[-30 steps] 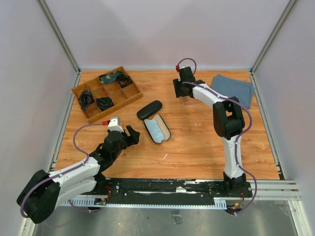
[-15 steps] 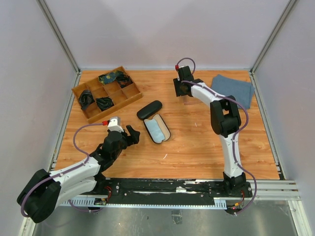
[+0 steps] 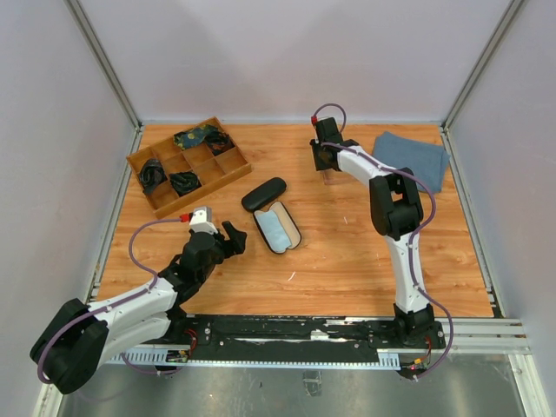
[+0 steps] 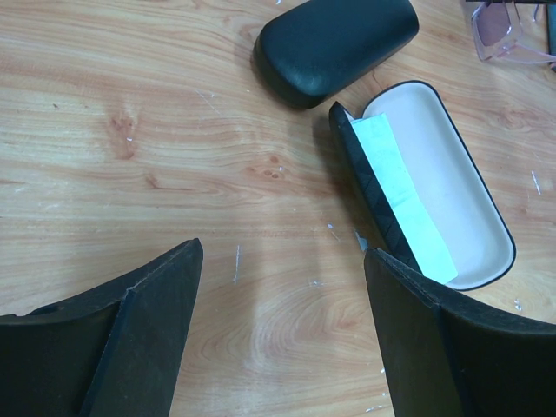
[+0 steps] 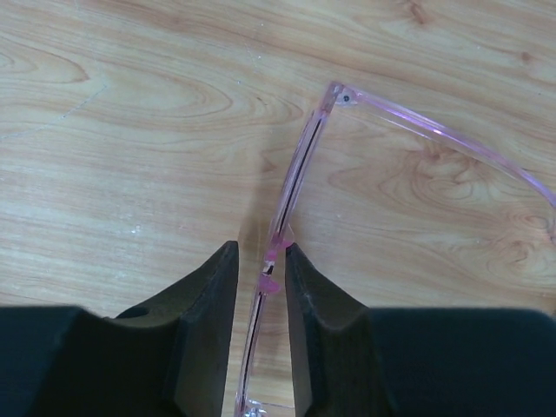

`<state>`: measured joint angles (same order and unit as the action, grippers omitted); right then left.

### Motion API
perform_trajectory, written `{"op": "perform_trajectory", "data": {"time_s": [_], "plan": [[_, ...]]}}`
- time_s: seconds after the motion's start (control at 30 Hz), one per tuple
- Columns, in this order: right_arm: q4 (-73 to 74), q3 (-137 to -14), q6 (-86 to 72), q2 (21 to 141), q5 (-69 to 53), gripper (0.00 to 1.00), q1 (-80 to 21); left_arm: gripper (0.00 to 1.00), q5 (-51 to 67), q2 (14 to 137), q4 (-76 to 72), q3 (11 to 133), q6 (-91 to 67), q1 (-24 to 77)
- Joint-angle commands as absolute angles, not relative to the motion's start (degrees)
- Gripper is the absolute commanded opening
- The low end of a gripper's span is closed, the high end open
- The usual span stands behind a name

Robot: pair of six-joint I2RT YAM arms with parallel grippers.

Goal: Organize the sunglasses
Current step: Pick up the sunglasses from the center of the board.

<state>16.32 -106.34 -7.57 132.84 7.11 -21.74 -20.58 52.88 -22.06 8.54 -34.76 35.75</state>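
Seeing right claw narrow around pink glasses on surface; cannot tell if gripping. Left claw wide open, empty, near open case.

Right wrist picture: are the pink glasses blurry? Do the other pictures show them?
Right wrist: the pink glasses are sharp and see-through, between the dark fingers of the right gripper. Left wrist: only a corner, cut off top right. Top external: too small and pale to see well.

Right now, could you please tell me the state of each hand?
Left hand: open, holding nothing.
Right hand: straddling the pink sunglasses; whether it grips cannot be told.
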Motion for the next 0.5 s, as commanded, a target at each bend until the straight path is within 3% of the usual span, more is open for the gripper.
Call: {"op": "perform_trajectory", "data": {"time_s": [0.0, 0.37, 0.47], "plan": [[17.25, -108.5, -7.82, 133.49, 8.09, 0.27, -21.01, 0.81, -21.79, 53.04, -24.19, 7.65, -34.27, 35.33], [17.92, -108.17, -7.26, 132.45, 7.24, 0.01, -21.01, 0.81, -21.58, 51.53, -23.45, 7.47, -34.43, 35.29], [17.44, -106.5, -6.45, 130.71, 6.07, 0.01, -21.22, 0.81, -21.4, 50.44, -22.62, 7.54, -34.58, 35.24]]}}
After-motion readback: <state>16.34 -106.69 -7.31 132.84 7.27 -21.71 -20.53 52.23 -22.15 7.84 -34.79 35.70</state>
